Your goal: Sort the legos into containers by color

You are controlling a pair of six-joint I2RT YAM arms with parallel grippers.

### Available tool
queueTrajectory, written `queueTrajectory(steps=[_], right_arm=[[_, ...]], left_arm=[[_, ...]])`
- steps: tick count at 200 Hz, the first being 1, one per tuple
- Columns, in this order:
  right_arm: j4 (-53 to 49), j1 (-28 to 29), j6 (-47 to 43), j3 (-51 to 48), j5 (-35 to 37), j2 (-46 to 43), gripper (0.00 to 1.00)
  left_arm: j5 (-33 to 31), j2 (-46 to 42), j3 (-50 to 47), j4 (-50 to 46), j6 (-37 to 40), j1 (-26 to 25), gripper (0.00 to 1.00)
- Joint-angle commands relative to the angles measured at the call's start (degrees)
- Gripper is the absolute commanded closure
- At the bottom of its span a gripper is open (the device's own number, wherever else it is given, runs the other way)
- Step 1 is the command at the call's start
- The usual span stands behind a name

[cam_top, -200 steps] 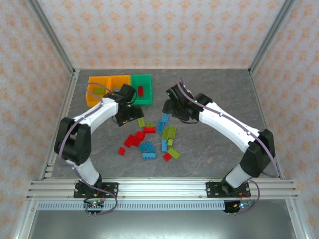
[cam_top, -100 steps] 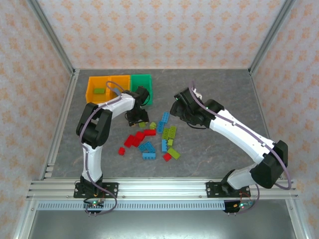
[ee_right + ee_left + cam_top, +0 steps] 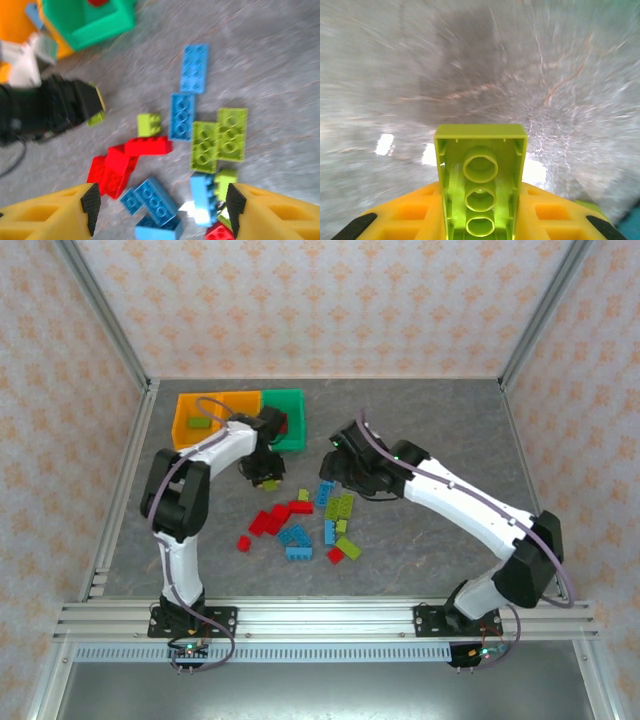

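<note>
Top external view: three bins in a row near the far-left corner of the table (image 3: 450, 420), two orange-yellow and one green. One lime brick (image 3: 200, 423) already in the leftmost orange-yellow bin (image 3: 183, 440), one red brick (image 3: 284, 423) in the green bin (image 3: 290, 397). From the right wrist, what looks like one blue brick (image 3: 31, 11) in the middle orange-yellow bin (image 3: 240, 400). Points to one colour per bin, whatever the bin's own colour.

Clenched in the left gripper (image 3: 266, 476): one lime green brick (image 3: 481, 175), pinched across its narrow width between the yellow fingers (image 3: 410, 215), hollow underside with three tubes toward the lens. Sticks out past the fingertips, probably so as to fall free once let go. Carried above the table just on the near side of the bins, between them and the pile (image 3: 300, 525). Most likely bound for the leftmost bin, where the other lime one lies.

Over the far edge of the pile, the right gripper (image 3: 161, 207): jaws spread wide, nothing between them. Looks lined up for a next pick, and kept on the right side of the pile, apart from the left arm.

Loose in the pile at mid-table: five lime, five or six blue, about five red. Red cluster too tightly packed to split with certainty.
</note>
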Motion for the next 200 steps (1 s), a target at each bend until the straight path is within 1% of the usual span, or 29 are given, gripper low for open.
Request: queueTrajectory(steps=[1, 20, 38, 58, 77, 112, 122, 139, 151, 161, 177, 182, 197, 200], right_arm=[[2.27, 0.28, -0.04, 2.88, -4.37, 2.56, 0.31], [2.72, 0.28, 0.31, 4.02, -3.13, 3.46, 0.30], [2.00, 0.28, 0.04, 5.15, -2.63, 4.33, 0.30], [0.53, 0.28, -0.65, 6.69, -2.63, 5.41, 0.30], [-0.61, 0.28, -1.25, 7.79, -2.91, 5.82, 0.30], [-3.08, 0.28, -2.73, 8.90, -1.61, 4.91, 0.30], [-4.59, 0.28, -3.06, 9.20, -0.78, 4.60, 0.30], [-6.29, 0.28, -2.64, 8.72, 0.59, 3.52, 0.30], [-6.32, 0.28, -1.69, 7.44, 1.65, 2.34, 0.30], [-5.86, 0.28, -0.71, 6.28, 2.36, 1.42, 0.29], [-4.73, 0.28, 0.41, 4.76, 2.99, 0.52, 0.27], [-4.60, 0.24, 0.54, 4.56, 3.24, 0.49, 0.27], [-4.80, 0.20, 1.04, 4.71, 5.42, 1.25, 0.27], [-5.28, 0.13, 1.34, 4.82, 5.92, 1.51, 0.27]], left_arm=[[-2.11, -9.33, 3.71, -4.40, 1.26, 5.93, 0.71], [-5.43, -12.00, 6.88, -5.40, 2.08, 11.33, 0.71], [-6.61, -11.72, 9.38, -4.46, 1.08, 16.58, 0.71], [-5.51, -8.75, 11.67, -2.36, -1.62, 21.48, 0.71], [-5.43, -3.18, 16.94, -1.53, -2.47, 24.16, 0.71], [-3.78, 11.52, 33.29, -3.98, -2.02, 25.94, 0.68], [-3.46, 14.86, 37.97, -5.82, -1.44, 26.07, 0.63], [-3.93, 18.17, 43.08, -7.61, -0.25, 26.27, 0.52], [-3.73, 18.35, 43.54, -7.32, -0.19, 26.75, 0.46], [-3.23, 17.77, 43.19, -7.23, -0.60, 27.38, 0.43], [-1.74, 15.52, 41.51, -7.11, 0.20, 27.59, 0.43], [-0.96, 14.41, 40.60, -7.06, 0.63, 27.58, 0.45], [2.64, 8.26, 35.02, -5.69, 2.16, 26.91, 0.47], [3.08, 6.44, 33.29, -5.17, 3.86, 26.67, 0.47]])
